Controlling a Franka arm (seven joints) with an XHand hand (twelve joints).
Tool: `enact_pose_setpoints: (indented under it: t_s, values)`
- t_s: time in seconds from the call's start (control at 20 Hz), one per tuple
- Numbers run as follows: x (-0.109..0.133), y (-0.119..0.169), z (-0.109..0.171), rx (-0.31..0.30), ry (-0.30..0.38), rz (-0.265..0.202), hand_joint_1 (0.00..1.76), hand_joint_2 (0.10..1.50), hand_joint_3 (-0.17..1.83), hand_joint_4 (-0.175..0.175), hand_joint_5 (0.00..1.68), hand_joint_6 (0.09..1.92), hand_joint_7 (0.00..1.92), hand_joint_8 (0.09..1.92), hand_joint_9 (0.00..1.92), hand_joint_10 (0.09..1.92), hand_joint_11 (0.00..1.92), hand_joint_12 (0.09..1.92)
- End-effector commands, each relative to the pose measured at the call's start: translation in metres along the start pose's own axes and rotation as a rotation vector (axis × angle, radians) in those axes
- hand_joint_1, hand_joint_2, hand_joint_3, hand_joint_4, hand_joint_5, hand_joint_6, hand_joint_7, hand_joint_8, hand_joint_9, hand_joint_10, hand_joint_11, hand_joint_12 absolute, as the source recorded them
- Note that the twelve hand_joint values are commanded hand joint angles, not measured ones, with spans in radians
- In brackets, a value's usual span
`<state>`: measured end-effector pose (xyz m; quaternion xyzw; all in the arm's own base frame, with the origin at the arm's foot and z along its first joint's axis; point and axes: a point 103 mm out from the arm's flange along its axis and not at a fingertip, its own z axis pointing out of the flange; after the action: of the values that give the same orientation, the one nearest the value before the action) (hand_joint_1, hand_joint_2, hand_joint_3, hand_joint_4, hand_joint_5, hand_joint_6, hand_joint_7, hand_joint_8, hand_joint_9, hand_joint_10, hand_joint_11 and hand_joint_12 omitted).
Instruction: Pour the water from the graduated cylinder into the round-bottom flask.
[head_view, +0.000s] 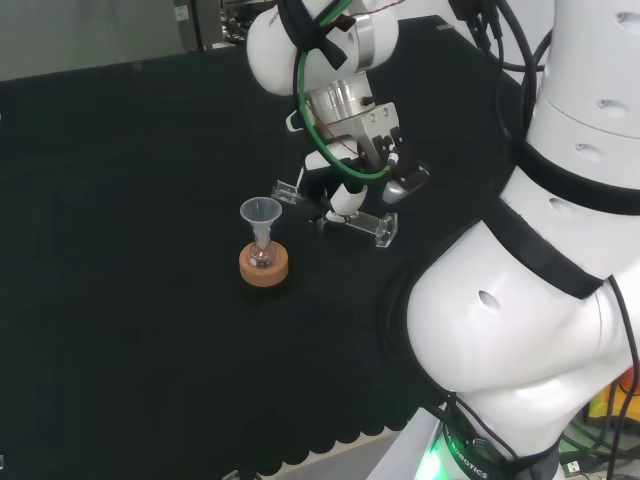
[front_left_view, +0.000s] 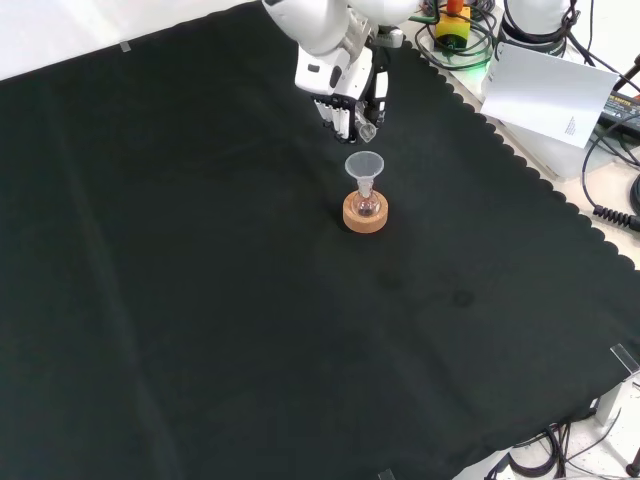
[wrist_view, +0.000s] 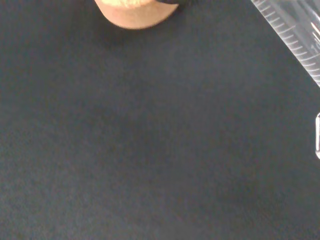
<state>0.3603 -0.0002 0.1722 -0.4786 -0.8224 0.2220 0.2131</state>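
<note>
**Hand held the cylinder tipped beside the funnel**

Head view showed the black and white robot hand (head_view: 368, 170) with its fingers curled round a clear plastic graduated cylinder (head_view: 335, 208). The cylinder lay almost flat, its mouth end pointing toward a clear plastic funnel (head_view: 261, 216) a little below and just beside the hand. That tilt looked made for pouring, so the water could run into the wide funnel top.

The funnel sat in the neck of a small clear glass round-bottom flask (head_view: 262, 257). A round tan cork ring (head_view: 264, 265) held the flask up so it would not roll.

Front view showed the hand (front_left_view: 345, 95) just above the funnel (front_left_view: 364, 166), with the cylinder's mouth close to the rim. Black cloth (front_left_view: 200, 300) lay bare all around the cork ring (front_left_view: 364, 214), far from the scalloped edge, so the hand had plenty of room.
</note>
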Motion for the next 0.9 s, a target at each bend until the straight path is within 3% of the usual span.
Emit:
enact_pose_setpoints:
  t_s: [0.05,0.9]
  values:
    - [-0.004,-0.003,-0.004,0.079,-0.060,0.035,1.26,1.12,0.00,-0.175,0.97,1.02,1.00,1.00,1.41,0.12,1.20,0.80]
    - [0.006,0.001,-0.024,0.185,-0.127,0.061,1.26,1.12,0.00,-0.175,0.97,1.02,1.00,1.00,1.41,0.11,1.21,0.80]
